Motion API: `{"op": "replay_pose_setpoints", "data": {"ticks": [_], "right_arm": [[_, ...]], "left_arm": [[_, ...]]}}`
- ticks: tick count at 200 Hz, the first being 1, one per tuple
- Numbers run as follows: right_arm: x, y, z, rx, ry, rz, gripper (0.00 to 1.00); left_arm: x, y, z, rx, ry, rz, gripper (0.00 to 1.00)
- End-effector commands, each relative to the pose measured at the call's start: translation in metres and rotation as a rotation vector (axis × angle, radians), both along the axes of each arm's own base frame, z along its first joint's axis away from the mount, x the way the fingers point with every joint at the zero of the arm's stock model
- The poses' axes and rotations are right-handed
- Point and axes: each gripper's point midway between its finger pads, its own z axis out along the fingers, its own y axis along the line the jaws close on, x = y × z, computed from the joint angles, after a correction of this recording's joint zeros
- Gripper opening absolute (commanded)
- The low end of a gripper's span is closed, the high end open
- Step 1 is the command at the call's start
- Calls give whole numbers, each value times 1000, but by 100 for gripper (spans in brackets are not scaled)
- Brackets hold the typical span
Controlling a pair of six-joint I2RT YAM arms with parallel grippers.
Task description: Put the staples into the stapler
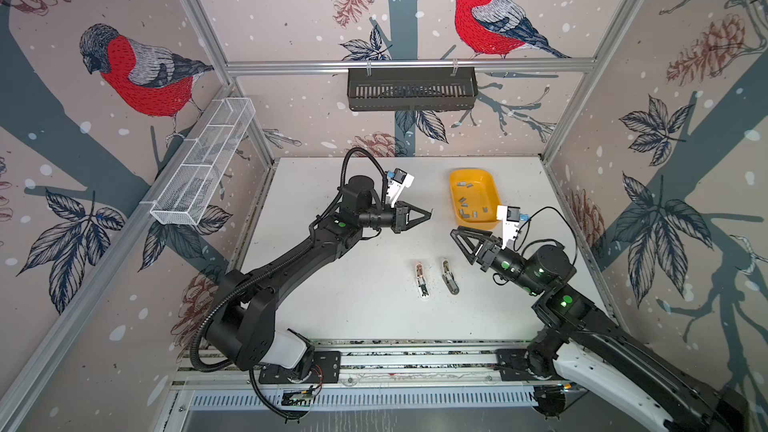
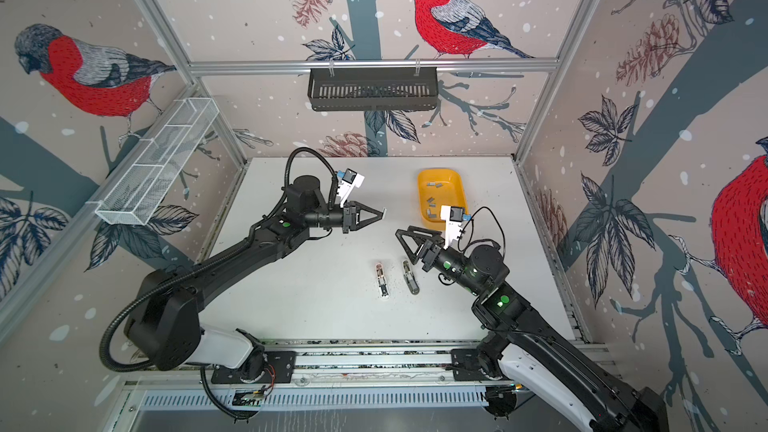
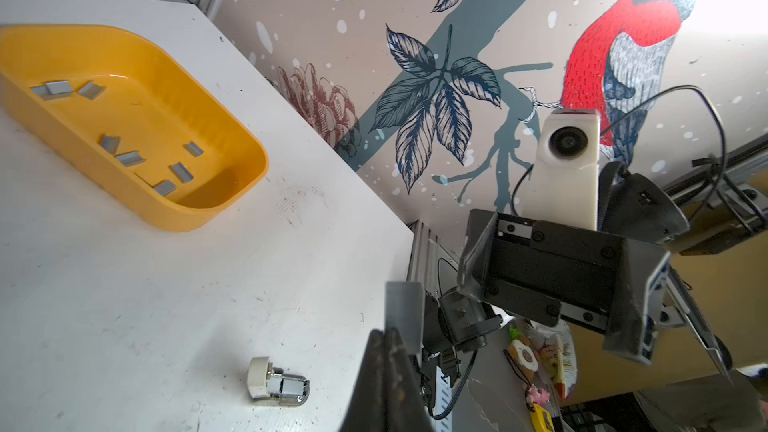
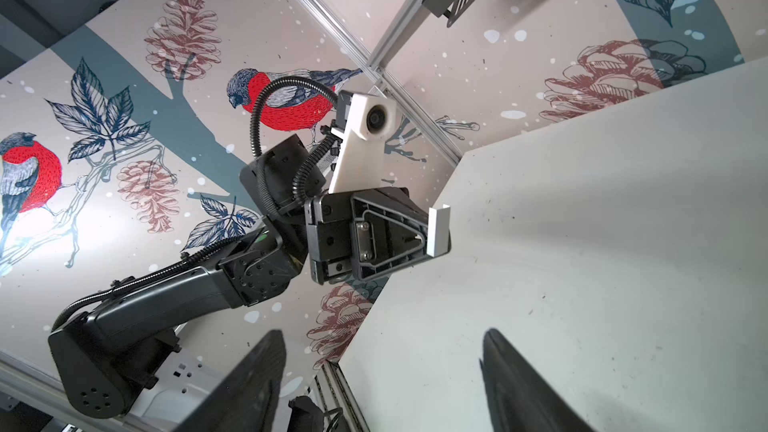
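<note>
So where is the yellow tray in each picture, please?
Both top views: the yellow tray sits back right on the white table.
Left wrist view: on the table beyond the stapler, staples inside.
Right wrist view: not in it.
Shared landmark: the white table, in all four.

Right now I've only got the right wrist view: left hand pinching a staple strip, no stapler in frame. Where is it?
Observer: There are two. A white-capped stapler and a grey stapler lie side by side on the table, not touching.
Operator: Right hand near them?
Observer: No. The right hand hangs farther back, just off the near end of the yellow tray.
Operator: Any spare staples?
Observer: Several staple strips lie loose inside that tray.
</note>
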Motion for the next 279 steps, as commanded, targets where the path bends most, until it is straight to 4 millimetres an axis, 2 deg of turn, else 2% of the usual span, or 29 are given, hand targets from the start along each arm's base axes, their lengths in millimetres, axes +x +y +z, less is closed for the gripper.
{"op": "replay_pose_setpoints", "data": {"ticks": [1, 49, 130, 157, 162, 197, 228, 279], "right_arm": [[-8, 3, 20, 70, -52, 76, 75], [-1, 7, 18, 63, -71, 122, 75], [5, 13, 25, 63, -103, 172, 68], [6, 17, 31, 85, -110, 200, 66], [7, 18, 32, 86, -111, 203, 66], [8, 25, 41, 92, -125, 235, 65], [7, 36, 41, 81, -118, 275, 64], [6, 45, 44, 82, -132, 291, 59]], "left_arm": [[-8, -1, 27, -107, -70, -105, 0], [-12, 4, 24, -113, -70, -132, 0], [-29, 8, 42, -148, -68, -199, 0], [-35, 11, 51, -167, -101, -219, 0], [-37, 12, 45, -162, -89, -220, 0], [-42, 14, 51, -172, -111, -216, 0], [-46, 16, 55, -186, -113, -228, 0], [-49, 17, 58, -191, -93, -235, 0]]}}
